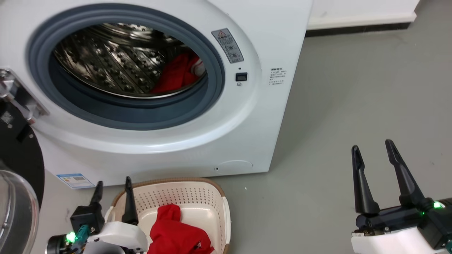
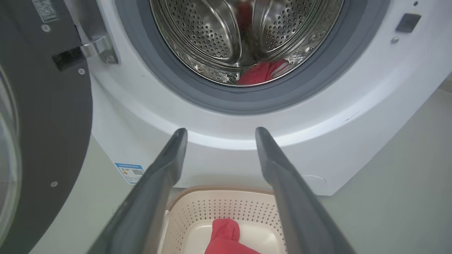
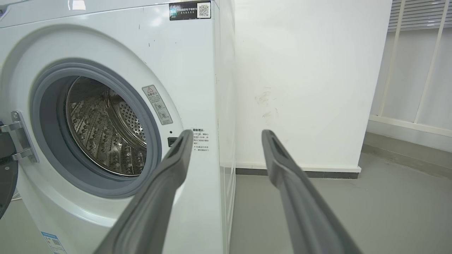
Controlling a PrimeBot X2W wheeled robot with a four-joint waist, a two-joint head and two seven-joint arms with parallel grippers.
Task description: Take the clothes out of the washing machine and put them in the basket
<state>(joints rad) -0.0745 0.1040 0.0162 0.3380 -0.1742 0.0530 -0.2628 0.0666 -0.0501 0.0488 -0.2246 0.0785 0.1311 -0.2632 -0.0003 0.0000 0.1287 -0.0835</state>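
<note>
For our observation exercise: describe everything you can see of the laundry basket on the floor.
The basket is low, cream plastic, a rounded rectangle with small holes in its walls and a brown woven-look rim. It stands upright on the grey floor in front of the washing machine. A crumpled red garment lies inside on its smooth bottom. The left gripper hangs open near its left edge.

Washer (image 1: 247, 123) open: red garment (image 1: 174, 76) in drum (image 1: 106, 60); second red garment (image 1: 176, 233), poss. jersey, crumpled in basket (image 1: 197, 195).

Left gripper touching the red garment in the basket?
Apart. Left wrist view: the left gripper is open, and cream basket shows between each finger and the red garment.
</note>
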